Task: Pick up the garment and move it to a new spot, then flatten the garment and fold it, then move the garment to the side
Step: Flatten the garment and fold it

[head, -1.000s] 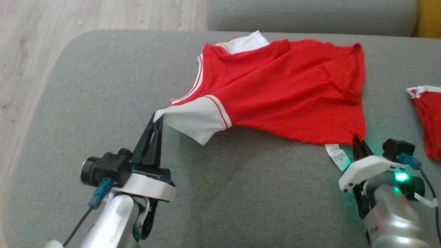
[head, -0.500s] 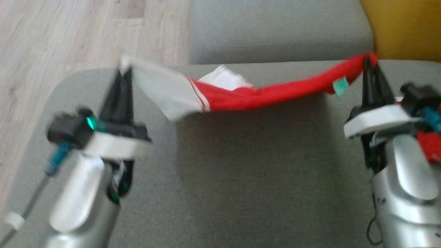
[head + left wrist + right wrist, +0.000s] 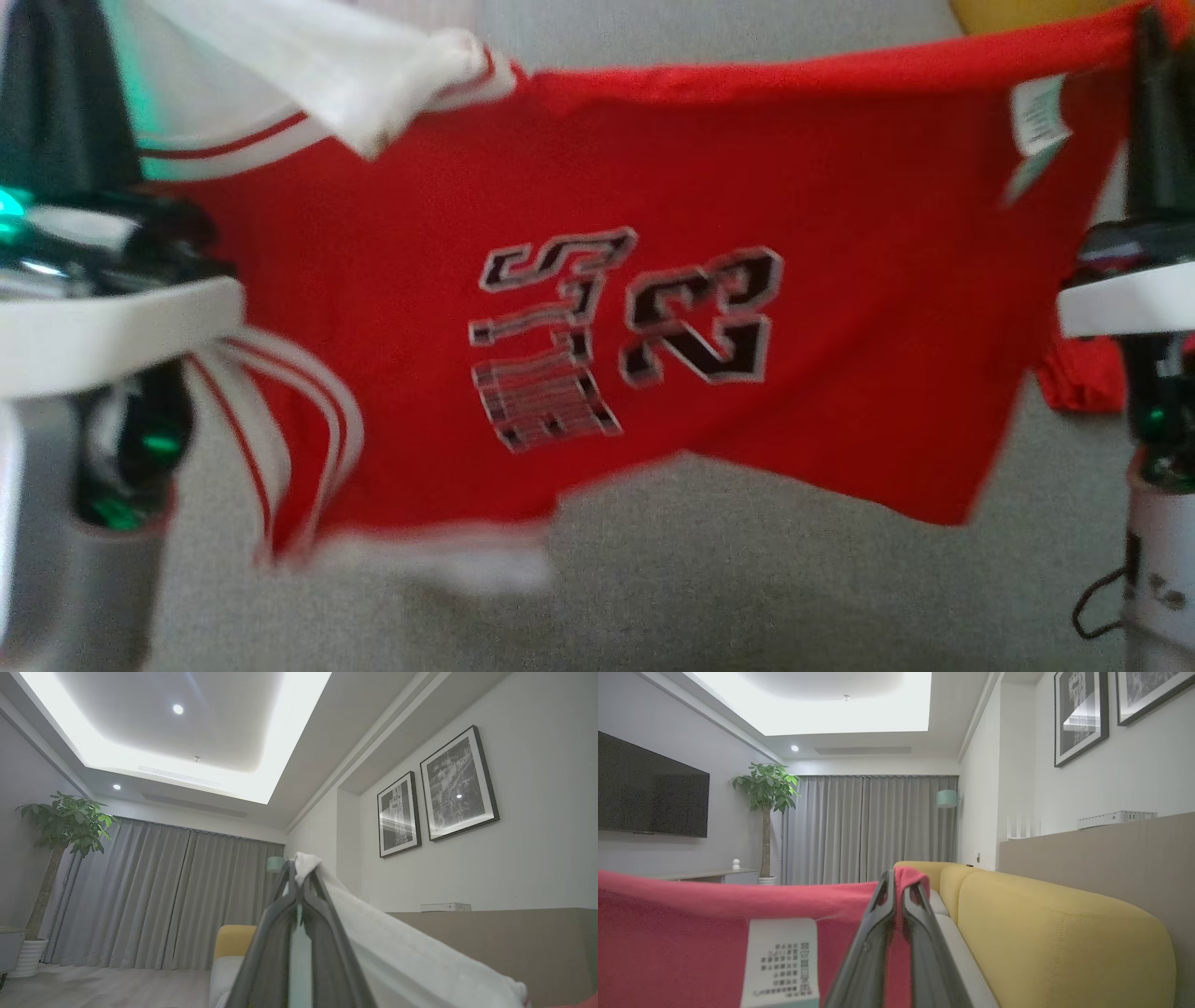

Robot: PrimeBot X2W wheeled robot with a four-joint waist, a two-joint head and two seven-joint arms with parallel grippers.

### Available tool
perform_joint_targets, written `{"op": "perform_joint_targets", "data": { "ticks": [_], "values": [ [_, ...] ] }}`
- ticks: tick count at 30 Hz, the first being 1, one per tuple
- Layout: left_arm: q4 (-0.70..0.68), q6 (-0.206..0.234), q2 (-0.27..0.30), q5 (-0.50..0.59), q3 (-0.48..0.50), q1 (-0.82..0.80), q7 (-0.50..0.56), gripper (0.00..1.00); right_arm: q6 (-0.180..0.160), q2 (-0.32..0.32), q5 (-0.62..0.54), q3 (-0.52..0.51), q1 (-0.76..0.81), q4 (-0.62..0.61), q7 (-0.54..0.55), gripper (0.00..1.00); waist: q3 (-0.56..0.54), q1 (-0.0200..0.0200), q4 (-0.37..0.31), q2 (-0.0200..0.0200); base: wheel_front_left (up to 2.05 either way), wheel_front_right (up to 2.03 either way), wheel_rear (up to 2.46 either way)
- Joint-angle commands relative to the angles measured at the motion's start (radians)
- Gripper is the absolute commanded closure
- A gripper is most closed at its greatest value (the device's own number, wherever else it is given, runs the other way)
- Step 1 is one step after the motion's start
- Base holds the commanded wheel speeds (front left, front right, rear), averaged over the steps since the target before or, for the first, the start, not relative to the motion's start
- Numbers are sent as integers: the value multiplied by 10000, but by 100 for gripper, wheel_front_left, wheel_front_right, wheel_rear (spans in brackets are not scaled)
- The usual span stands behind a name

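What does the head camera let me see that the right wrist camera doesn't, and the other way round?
From the head: black printed lettering on the red garment, a white sleeve, the grey cushion below. From the right wrist: a television, potted plant, curtains. In both: the garment, its care label, and the right gripper shut on its edge.
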Motion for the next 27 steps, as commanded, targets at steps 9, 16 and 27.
{"op": "perform_joint_targets", "data": {
  "ticks": [9,16,27],
  "values": [
    [2158,-580,1141,-398,710,-3167,818,100,35,-285,110,261,-3150,957,808,100,2292,1,-353,-1,0,0,0],
    [6440,-1033,1274,826,192,-6979,-345,100,35,-604,-398,1243,-7525,5222,-494,100,3611,1,-622,-1,0,0,0],
    [10581,-1804,550,1214,-347,-10403,-2518,100,35,-414,-1920,893,-10794,10597,-3486,100,3926,1,-295,-1,0,0,0]
  ]
}}
